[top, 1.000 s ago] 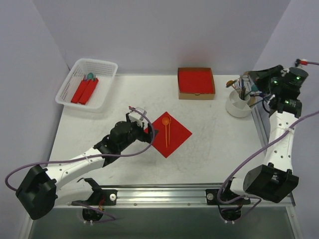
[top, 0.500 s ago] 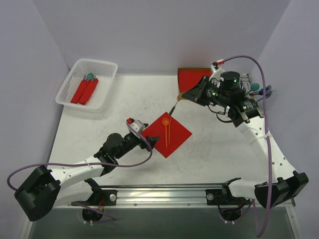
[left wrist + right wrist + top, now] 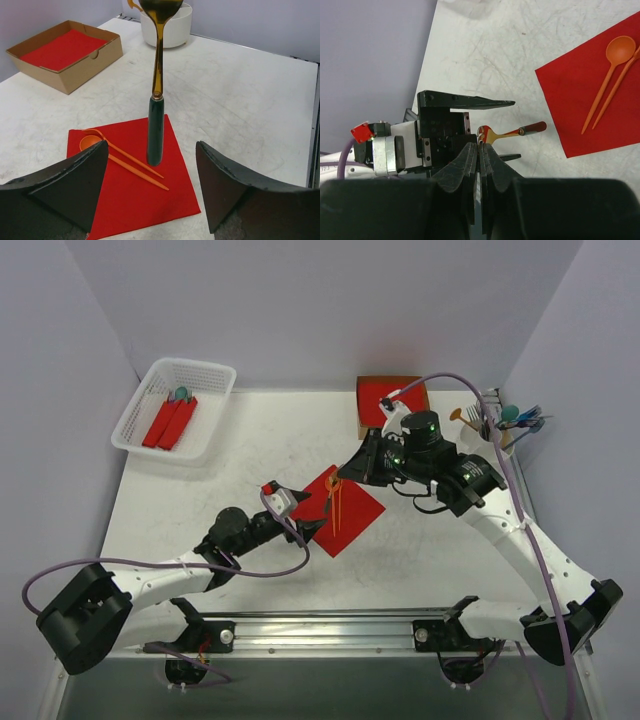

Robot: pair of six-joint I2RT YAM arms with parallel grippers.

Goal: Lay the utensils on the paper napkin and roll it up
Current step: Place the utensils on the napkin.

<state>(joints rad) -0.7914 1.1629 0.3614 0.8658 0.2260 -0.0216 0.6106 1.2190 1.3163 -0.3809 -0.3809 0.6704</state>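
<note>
The red paper napkin [image 3: 350,512] lies flat mid-table. An orange spoon [image 3: 90,143] and a slim orange fork [image 3: 137,172] lie on it, also in the right wrist view [image 3: 615,55]. My right gripper [image 3: 346,473] is shut on the bowl of a gold spoon with a dark green handle [image 3: 155,130]. The spoon hangs handle-down high above the napkin [image 3: 130,200]. In the right wrist view the spoon [image 3: 520,131] sticks out past my shut fingers [image 3: 470,160]. My left gripper [image 3: 305,525] is open and empty at the napkin's near-left edge, its fingers [image 3: 75,185] either side of the hanging spoon.
A white basket [image 3: 150,435] with red rolls stands far left. A cardboard box [image 3: 395,430] holding a red stack is at the back, also in the left wrist view [image 3: 65,75]. A white cup [image 3: 478,452] of utensils stands far right, also in the left wrist view [image 3: 175,30].
My right arm swung from the cup at the far right to above the napkin, carrying the green-handled spoon. My left gripper drew back to the napkin's near-left edge.
</note>
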